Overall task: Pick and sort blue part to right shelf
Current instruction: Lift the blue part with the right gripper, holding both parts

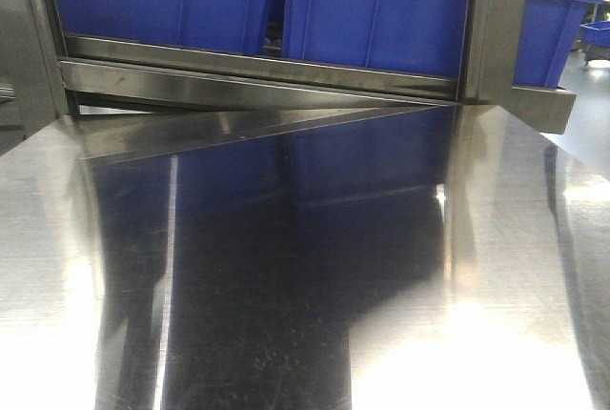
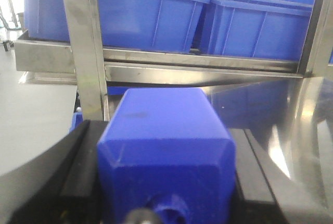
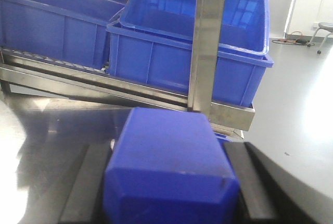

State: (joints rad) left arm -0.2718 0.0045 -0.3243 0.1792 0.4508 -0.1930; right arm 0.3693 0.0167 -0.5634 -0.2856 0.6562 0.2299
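1 blue part [image 2: 165, 130] is pinched in the left gripper [image 2: 166, 153]. A second blue part [image 3: 166, 151] is pinched in the right gripper [image 3: 169, 182]. Both are held near the shelf upright [image 3: 208, 41].
Risk: if the upright or bin [image 3: 151, 62] rim is clipped, a part could be knocked loose.

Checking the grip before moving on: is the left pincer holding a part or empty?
Holding: the blue part sits clamped between the left pincer's black fingers.

- Nothing readable anywhere, honestly (went through all three views).
- The blue part [image 2: 166, 151] and the blue bins [image 1: 381, 10] show plain plastic, no legible markings.
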